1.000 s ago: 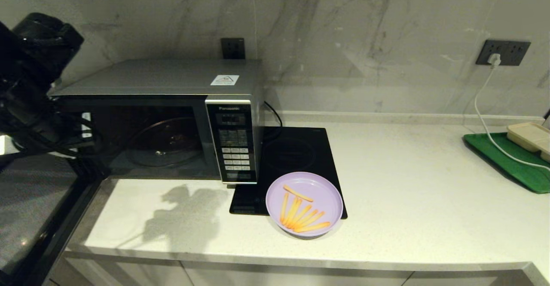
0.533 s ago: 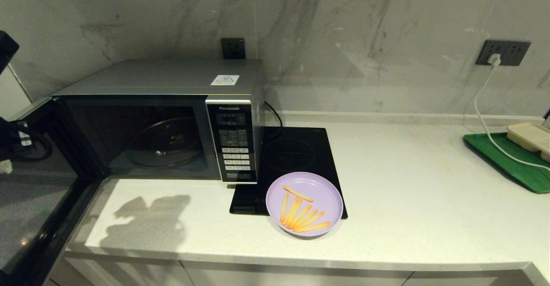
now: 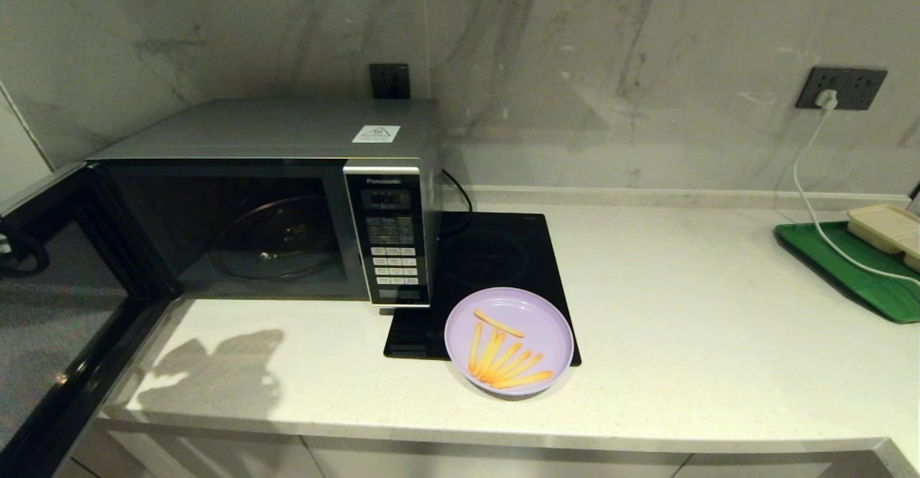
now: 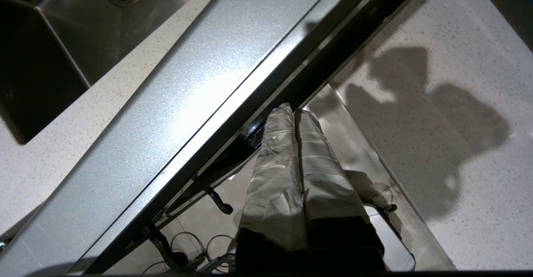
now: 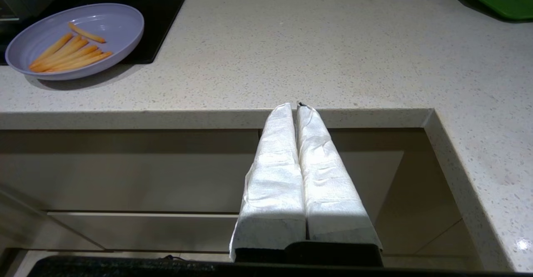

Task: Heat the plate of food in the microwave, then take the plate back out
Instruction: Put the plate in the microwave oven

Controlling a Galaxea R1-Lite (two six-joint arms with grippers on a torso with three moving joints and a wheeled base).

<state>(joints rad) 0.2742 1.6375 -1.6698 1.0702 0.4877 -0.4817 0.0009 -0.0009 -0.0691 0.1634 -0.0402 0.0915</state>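
The lilac plate of food (image 3: 509,340) (image 5: 77,39), with several orange fries, rests on the counter, half over the front of the black induction hob. The silver microwave (image 3: 287,198) stands at the left with its door (image 3: 50,305) swung wide open; the glass turntable (image 3: 277,237) inside is bare. My left gripper (image 4: 293,110) is shut and empty, pushing the open door wider from its inner side. My right gripper (image 5: 293,106) is shut and empty, held below the counter's front edge, to the right of the plate.
A black induction hob (image 3: 492,262) lies right of the microwave. A green tray (image 3: 855,269) with a beige container (image 3: 888,228) sits at the far right, crossed by a white cable (image 3: 808,190). A steel sink (image 4: 50,39) lies left of the microwave.
The left arm has pulled back to the left, out of the head view. The microwave door has swung a little wider. The plate has not moved.
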